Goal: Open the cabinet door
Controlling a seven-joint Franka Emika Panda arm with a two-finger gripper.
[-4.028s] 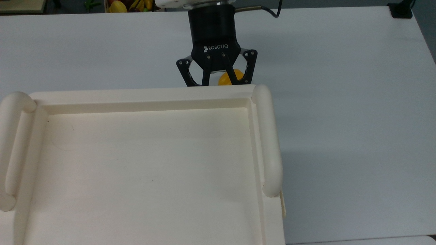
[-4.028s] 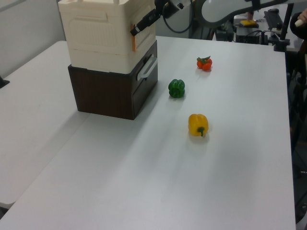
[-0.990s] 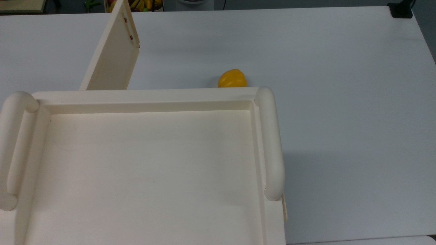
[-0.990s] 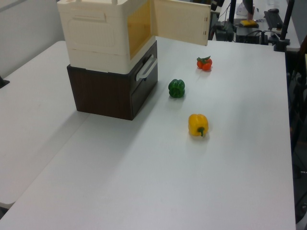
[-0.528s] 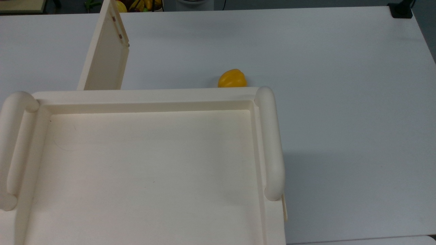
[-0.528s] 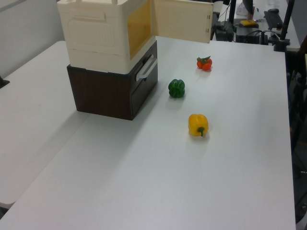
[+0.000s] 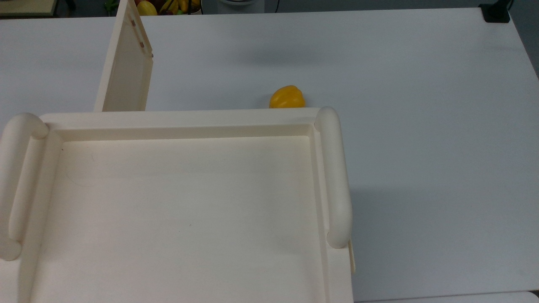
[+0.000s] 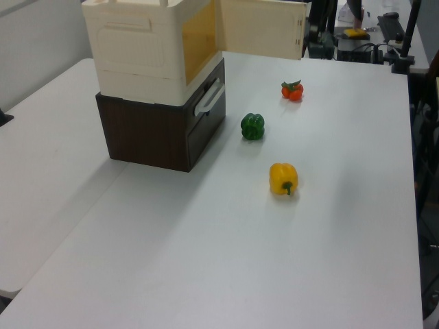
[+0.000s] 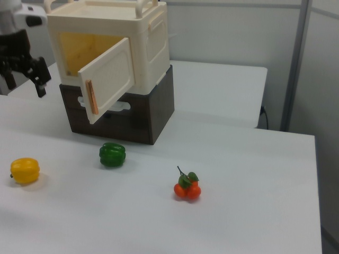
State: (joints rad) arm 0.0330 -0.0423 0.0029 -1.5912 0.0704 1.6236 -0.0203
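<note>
Going left to right in the right view, my gripper (image 9: 25, 84) hangs at the far left, above the worktop (image 9: 238, 174). Its jaws are spread apart with nothing between them.

To the right view's right of the jaws, and apart from them, is the cabinet door (image 9: 108, 79). It stands swung out from the cabinet (image 9: 153, 42), hinged on the far side from me, so its free edge is the edge nearest the jaws. That edge carries an upright orange handle strip (image 9: 91, 98). The panel's long axis runs level, out from the hinge towards me. Behind it the cabinet's yellowish inside is exposed. The cabinet sits on a dark brown drawer unit (image 9: 153, 114).

In the top view the door (image 7: 126, 71) juts away from the cabinet's front rim (image 7: 181, 120) at the top view's left, nearly square to that rim. I judge the opening done, or close to it. Any further push would have to go against the handle edge, swinging it away from the cabinet front.

Lower on the worktop, left to right, lie a yellow pepper (image 9: 25, 170), a green pepper (image 9: 112, 154) and a bunch of tomatoes (image 9: 187, 189), all well clear of the door's sweep.

I can read no brand, label or lettering on anything here.
</note>
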